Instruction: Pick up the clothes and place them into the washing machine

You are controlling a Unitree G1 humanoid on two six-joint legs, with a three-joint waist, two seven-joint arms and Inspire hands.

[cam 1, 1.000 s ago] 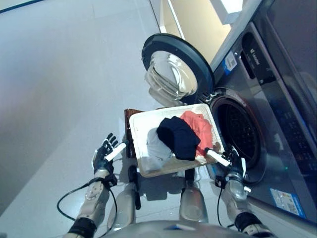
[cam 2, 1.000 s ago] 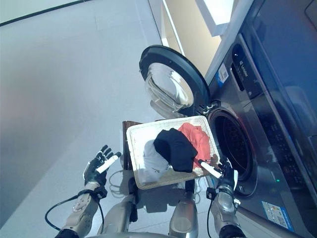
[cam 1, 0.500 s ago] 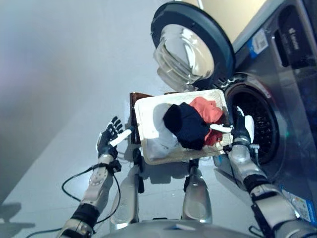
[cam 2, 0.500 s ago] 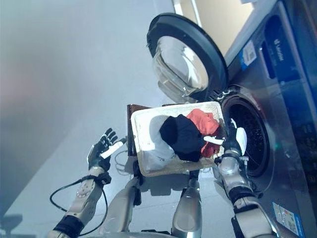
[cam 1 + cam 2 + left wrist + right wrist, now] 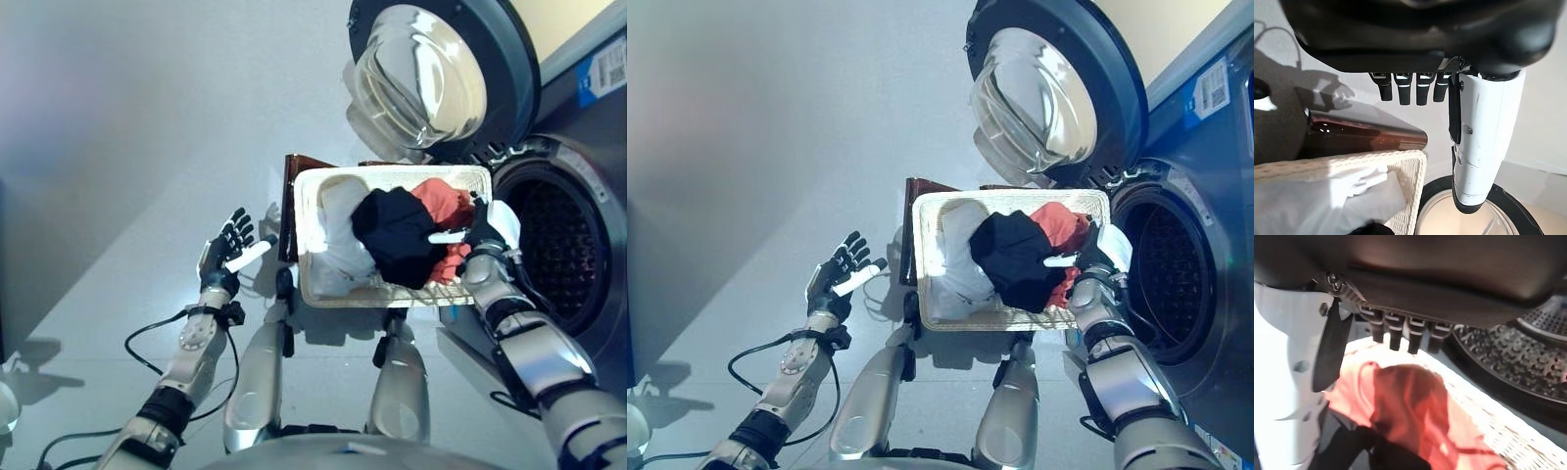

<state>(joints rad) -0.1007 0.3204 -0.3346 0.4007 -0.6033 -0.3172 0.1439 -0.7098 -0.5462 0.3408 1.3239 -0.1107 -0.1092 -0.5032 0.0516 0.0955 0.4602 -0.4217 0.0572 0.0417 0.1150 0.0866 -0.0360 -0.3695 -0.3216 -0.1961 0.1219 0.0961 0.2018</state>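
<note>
1. The right hand [image 5: 482, 228] hangs over the near corner of the white woven rectangular laundry basket [image 5: 310, 257], on the side next to the drum. Its fingers are straight and relaxed and the white-covered thumb stands out. It holds nothing.
2. Directly under this hand lies the crumpled red garment [image 5: 1410, 406]; the right wrist view shows it just past the fingertips, not yet touched as far as I can tell.
3. Beside the red piece, further from the hand, sits a bunched black garment [image 5: 395, 230]. Beyond that a pale white-grey garment [image 5: 340, 235] fills the far end of the basket. All the clothes are still in the basket.
4. On the hand's other side, close by, gapes the dark round drum opening of the grey front-loading washing machine [image 5: 564, 243]. Its round glass-and-grey door [image 5: 431, 73] stands swung wide open beyond the basket.
5. The left hand [image 5: 225, 257] is held up well apart from the basket's far end, fingers spread and empty, idle over the floor.
6. The step in hand looks like the reach for the first garment. Nothing has gone into the drum yet.
7. The next move calls for lowering the right hand into the red cloth, curling the fingers round a good bunch, lifting it clear of the basket rim and swinging it sideways into the drum.
</note>
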